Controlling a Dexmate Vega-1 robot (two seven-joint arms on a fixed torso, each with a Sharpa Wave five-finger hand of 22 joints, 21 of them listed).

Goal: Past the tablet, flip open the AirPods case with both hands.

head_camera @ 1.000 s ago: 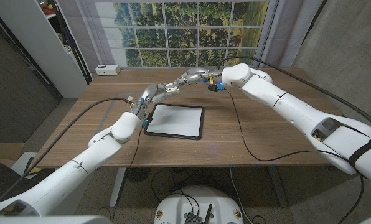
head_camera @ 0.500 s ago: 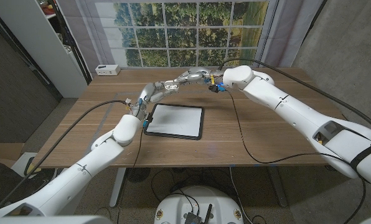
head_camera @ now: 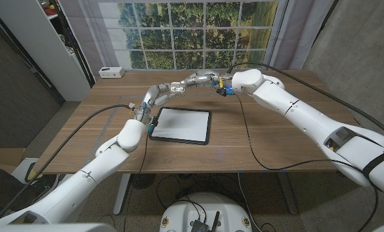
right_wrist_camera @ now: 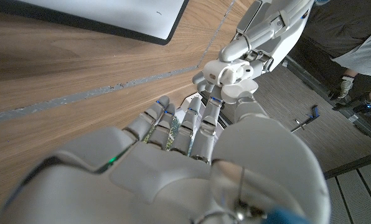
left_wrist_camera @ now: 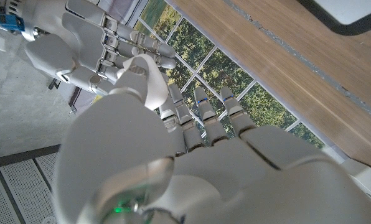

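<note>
Head view: both hands met beyond the tablet (head_camera: 180,125), at the far edge of the table (head_camera: 276,138). The left hand (head_camera: 201,79) and the right hand (head_camera: 219,84) were closed together at one spot past the tablet; the AirPods case itself was too small to make out there. Against the frame a second earlier, both hands had risen slightly and drawn further from the tablet.

Left wrist view: the left hand (left_wrist_camera: 173,124) had its fingers curled in against the right hand (left_wrist_camera: 92,50), a white rounded piece, probably the case, pinched between them.

Right wrist view: the right hand (right_wrist_camera: 185,134) curled toward the left hand's fingers (right_wrist_camera: 235,74), beyond the tablet (right_wrist_camera: 111,15). Whether the lid had opened could not be told; judged in progress, both hands engaged.
</note>
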